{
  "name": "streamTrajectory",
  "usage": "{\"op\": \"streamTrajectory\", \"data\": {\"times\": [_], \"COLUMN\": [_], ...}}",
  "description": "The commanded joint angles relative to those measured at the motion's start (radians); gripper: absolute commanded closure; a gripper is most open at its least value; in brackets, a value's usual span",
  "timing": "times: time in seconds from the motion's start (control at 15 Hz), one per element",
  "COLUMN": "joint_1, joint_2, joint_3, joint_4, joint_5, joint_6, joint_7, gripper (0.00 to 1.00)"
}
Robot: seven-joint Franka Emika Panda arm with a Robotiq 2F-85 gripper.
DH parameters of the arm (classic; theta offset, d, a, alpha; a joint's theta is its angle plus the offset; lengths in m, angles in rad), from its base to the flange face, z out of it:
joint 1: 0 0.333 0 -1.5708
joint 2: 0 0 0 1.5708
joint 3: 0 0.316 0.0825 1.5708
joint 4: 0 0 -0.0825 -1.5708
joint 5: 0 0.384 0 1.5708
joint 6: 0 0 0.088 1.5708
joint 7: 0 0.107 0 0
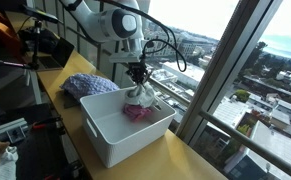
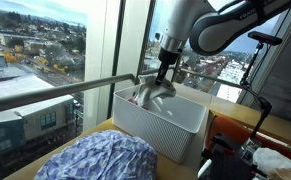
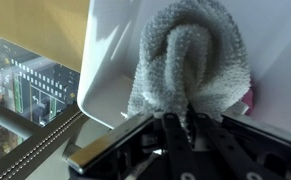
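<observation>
I have my pincer (image 3: pixel 180 122) clamped on grey towel (image 3: pixel 190 55), frame centre, above white bin (image 1: pixel 105 140); pink cloth (image 1: pixel 136 113) inside.

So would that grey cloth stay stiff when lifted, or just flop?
Probably floppy: the grey cloth bunches and droops in folds from the jaws. Likely light, since a small pinch seems to hold it. Its fuzzy looped surface looks unlikely to slip.

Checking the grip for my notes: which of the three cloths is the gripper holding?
The grey cloth, pinched in the gripper over the bin. The pink cloth lies inside the bin; the blue cloth sits on the table beside it.
</observation>
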Motion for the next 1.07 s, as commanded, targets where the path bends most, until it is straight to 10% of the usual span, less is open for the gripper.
{"op": "streamTrajectory", "data": {"times": [0.0, 1.0], "joint_1": [-0.008, 0.112], "joint_2": [-0.181, -0.278], "joint_3": [0.059, 0.356], "joint_4": [-0.048, -0.08], "joint_5": [0.014, 0.151], "joint_6": [-0.09, -0.169], "joint_7": [-0.001, 0.106], "gripper": [0.98, 0.98]}}
